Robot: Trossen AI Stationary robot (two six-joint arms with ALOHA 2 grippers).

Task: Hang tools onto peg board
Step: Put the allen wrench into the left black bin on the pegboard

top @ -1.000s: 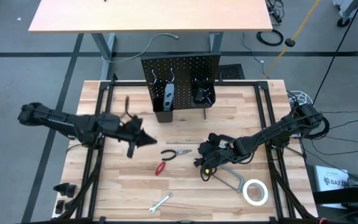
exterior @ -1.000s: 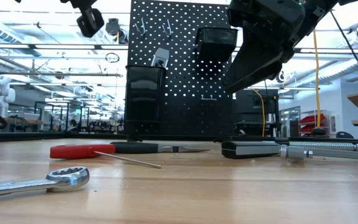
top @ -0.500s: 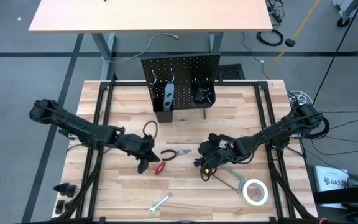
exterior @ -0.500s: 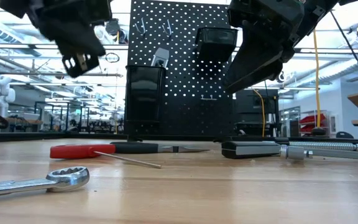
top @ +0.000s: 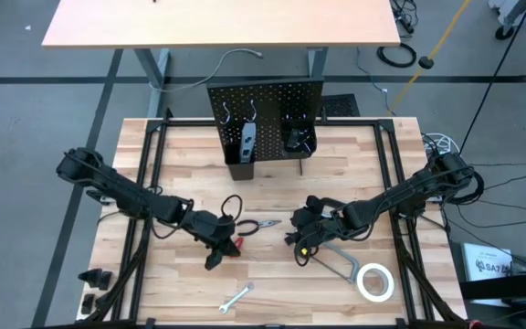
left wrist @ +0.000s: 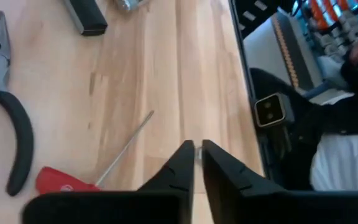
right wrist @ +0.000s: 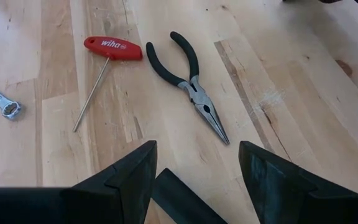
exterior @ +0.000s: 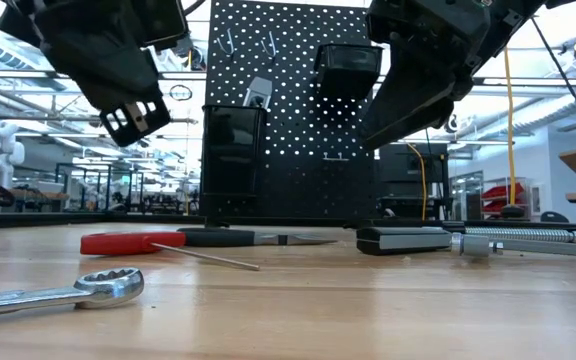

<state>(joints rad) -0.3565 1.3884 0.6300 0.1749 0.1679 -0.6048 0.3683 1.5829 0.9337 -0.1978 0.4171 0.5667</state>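
Now the left tool (top: 215,245) hung just above the red-handled screwdriver (top: 235,246) near the middle of the desk (top: 272,187), its fingers (left wrist: 182,168) drawn narrow with only a thin slit between them and nothing in them. Beside the screwdriver, toward the peg board (top: 266,123), lay the dark-handled pliers (top: 258,225). Across from these the right tool (top: 299,245) hovered with its fingers (right wrist: 129,177) spread wide and empty over the dark end of the grey hacksaw, which stretched toward the desk's front right corner, where the white tape roll (top: 374,281) lay flat. Toward the front edge rested the silver wrench (top: 236,298). At the far edge the peg board stood upright, two black bins (top: 240,146) on its front and silver hooks (exterior: 226,42) above them.
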